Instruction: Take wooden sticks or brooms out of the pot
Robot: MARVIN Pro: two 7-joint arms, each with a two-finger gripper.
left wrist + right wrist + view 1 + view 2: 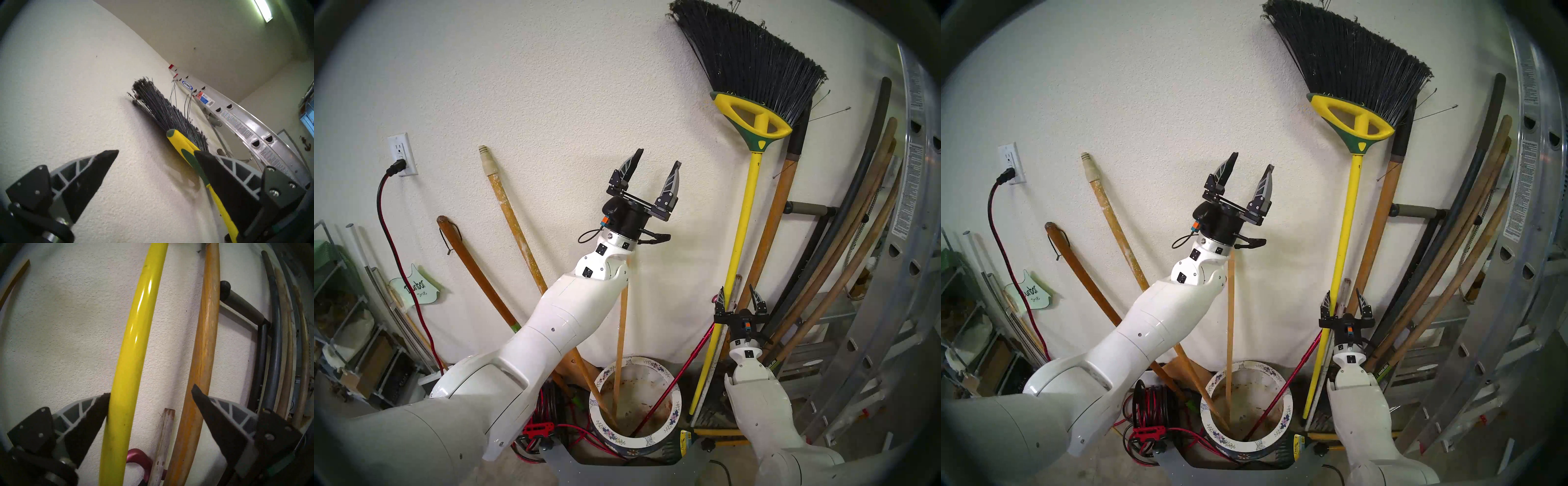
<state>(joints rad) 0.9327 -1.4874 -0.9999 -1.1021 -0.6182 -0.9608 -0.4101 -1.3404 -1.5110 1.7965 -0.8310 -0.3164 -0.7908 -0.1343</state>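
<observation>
The broom (745, 217) with a yellow pole and black bristles stands outside the pot, leaning on the wall with its foot on the floor right of the pot. The white flowered pot (675, 404) holds a thin wooden stick (622, 339), a paint-spattered wooden pole (510, 220) and a red cane (680, 373). My right gripper (736, 288) is open. In the right wrist view the yellow pole (136, 327) runs between its fingers, against the left one. My left gripper (658, 159) is open and empty, raised high near the wall, left of the broom head (180, 144).
An aluminium ladder (890, 305) and several long wooden handles (843, 264) lean at the right. A dark brown pole (473, 268) leans left of the pot. A red cable reel (544, 407) sits by the pot. A wire shelf (341, 322) stands at far left.
</observation>
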